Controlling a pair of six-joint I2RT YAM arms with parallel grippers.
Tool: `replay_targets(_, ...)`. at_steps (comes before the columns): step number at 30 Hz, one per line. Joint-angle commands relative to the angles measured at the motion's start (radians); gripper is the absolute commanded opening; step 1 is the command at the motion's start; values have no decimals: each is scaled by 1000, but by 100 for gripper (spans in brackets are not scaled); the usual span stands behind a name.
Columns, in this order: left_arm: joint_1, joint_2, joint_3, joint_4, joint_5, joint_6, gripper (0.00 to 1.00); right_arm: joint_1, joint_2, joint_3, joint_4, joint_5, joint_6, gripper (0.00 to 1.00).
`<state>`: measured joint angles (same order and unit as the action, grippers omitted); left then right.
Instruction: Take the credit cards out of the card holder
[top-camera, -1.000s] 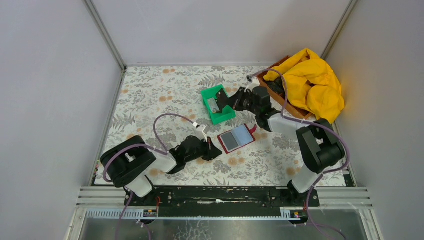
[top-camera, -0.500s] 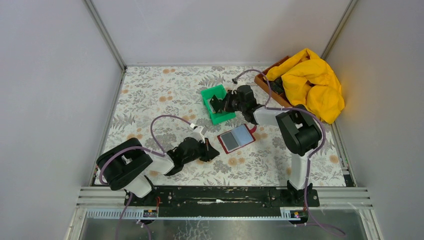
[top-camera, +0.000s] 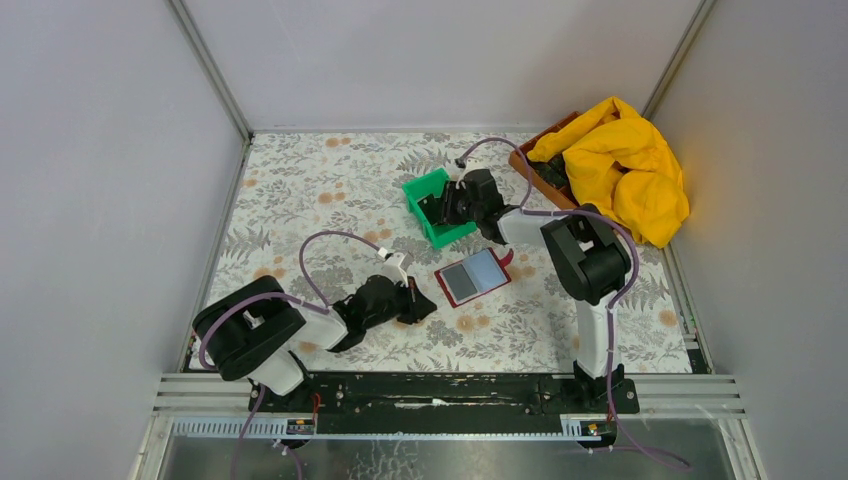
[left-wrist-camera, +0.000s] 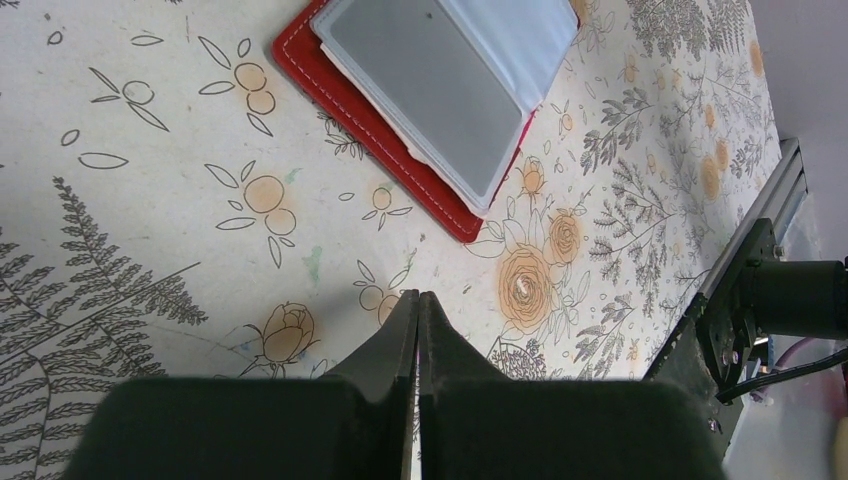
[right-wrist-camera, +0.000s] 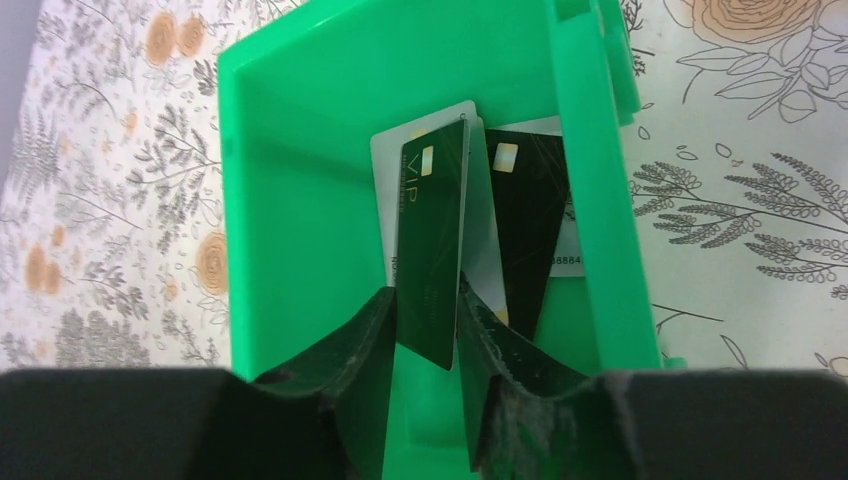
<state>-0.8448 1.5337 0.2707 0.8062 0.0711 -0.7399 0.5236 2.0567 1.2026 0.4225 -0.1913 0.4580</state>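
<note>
The dark red card holder (top-camera: 474, 277) lies open on the floral table, with a grey card (left-wrist-camera: 420, 95) showing under its pale sleeve. My left gripper (top-camera: 428, 305) is shut and empty, low over the table just left of the holder; in the left wrist view (left-wrist-camera: 418, 295) the holder (left-wrist-camera: 345, 95) is ahead of it. My right gripper (top-camera: 440, 205) reaches into the green bin (top-camera: 425, 190). Its jaws stand slightly apart (right-wrist-camera: 428, 290) with a dark VIP card (right-wrist-camera: 432, 230) leaning loose between them. A silver card (right-wrist-camera: 385, 170) and a black card (right-wrist-camera: 530, 230) stand in the bin (right-wrist-camera: 300, 180).
A yellow cloth (top-camera: 625, 165) lies heaped over a wooden box (top-camera: 520, 160) at the back right corner. Grey walls close the table on three sides. A metal rail (left-wrist-camera: 770, 200) runs along the near edge.
My right gripper has moved down from above the bin into it, carrying the dark card. My left gripper has shifted slightly and stays shut.
</note>
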Motion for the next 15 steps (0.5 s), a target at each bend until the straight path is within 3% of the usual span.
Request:
replay_targets(1,7,-9,-7,19,-16,23,0,23,-43,33,-14,70,-55,39)
replay_targets(15,7,27,8,63,19,5,0,82,-329,-135,-53,220,-157,40)
